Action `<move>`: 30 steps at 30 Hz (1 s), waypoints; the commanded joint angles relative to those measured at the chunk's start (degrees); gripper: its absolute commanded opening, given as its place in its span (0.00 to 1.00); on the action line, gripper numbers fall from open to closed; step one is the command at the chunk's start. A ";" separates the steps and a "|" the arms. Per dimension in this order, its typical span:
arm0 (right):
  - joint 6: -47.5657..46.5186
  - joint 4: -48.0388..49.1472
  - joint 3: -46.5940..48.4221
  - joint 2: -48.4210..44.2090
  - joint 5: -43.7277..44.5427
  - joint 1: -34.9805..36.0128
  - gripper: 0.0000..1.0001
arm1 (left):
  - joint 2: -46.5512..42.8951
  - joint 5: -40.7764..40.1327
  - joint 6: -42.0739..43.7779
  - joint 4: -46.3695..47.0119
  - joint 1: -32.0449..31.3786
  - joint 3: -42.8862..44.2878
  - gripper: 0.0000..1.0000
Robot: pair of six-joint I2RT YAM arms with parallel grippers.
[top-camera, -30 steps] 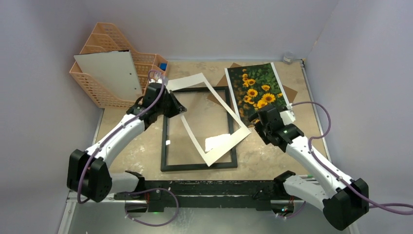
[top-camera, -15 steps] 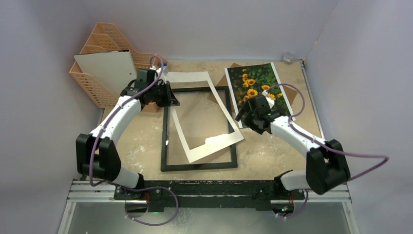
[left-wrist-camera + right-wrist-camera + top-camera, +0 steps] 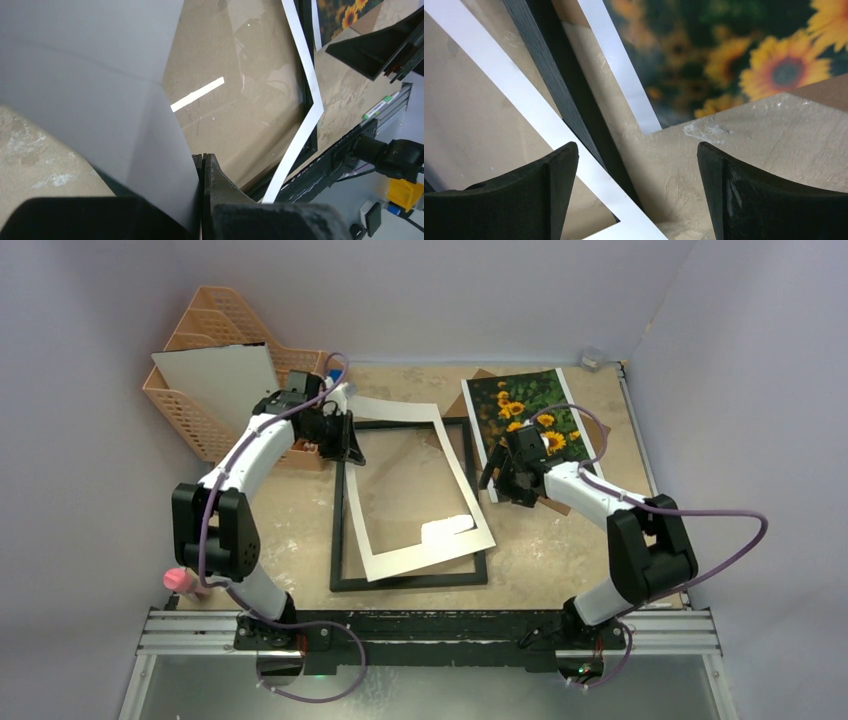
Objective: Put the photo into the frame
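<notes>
At the middle of the table (image 3: 570,560) lies the frame (image 3: 410,582), thin and black-edged, with a white mat board (image 3: 400,560) lying askew across its glass. The left gripper (image 3: 202,167) is clamped tight on the mat's far-left corner. The right gripper (image 3: 636,150) is spread wide and holds nothing. It is poised over the frame's right edge, where a strip of the mat crosses it. The photo (image 3: 525,420), yellow sunflowers on dark green, lies flat outside the frame, just beside its far-right corner, on a brown board (image 3: 829,90). An orange basket organiser (image 3: 200,420) stands at the far left.
</notes>
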 commanded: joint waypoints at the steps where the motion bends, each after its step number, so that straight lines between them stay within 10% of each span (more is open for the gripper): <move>1: -2.32 -2.17 3.87 1.19 0.73 -0.33 0.90 | -7.54 -3.00 5.88 -2.42 0.44 -1.31 0.00; 9: -3.10 -2.21 3.78 2.14 0.32 -0.42 0.89 | -11.49 -13.85 9.03 -6.36 0.44 0.60 0.00; 30: -4.10 1.86 2.44 4.82 -0.55 -1.51 0.88 | -2.61 -2.08 16.95 -6.40 -4.52 0.96 0.00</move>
